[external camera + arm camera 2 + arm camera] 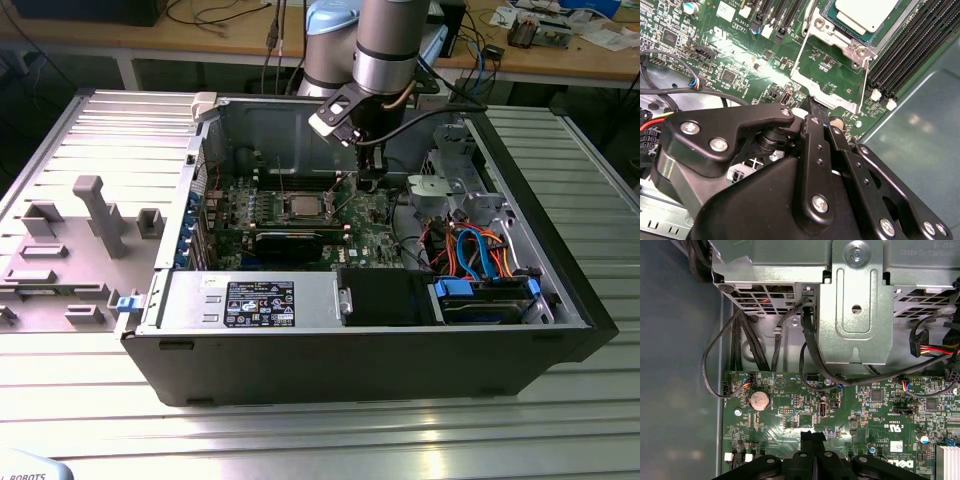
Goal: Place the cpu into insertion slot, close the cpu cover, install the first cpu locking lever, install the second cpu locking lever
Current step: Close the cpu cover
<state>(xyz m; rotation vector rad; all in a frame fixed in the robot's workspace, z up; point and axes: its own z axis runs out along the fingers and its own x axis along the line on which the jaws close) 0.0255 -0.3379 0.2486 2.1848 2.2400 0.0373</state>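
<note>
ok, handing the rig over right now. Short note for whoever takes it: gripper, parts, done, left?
The gripper is shut, with its tips at the free edge of the cpu cover. I cannot tell whether it pinches that edge.
The cpu lies in the insertion slot, silvery top up.
The cover looks swung open, off the chip; the board shows through its window.
Done: cpu placed.
Left: closing the cover and both locking levers.
</note>
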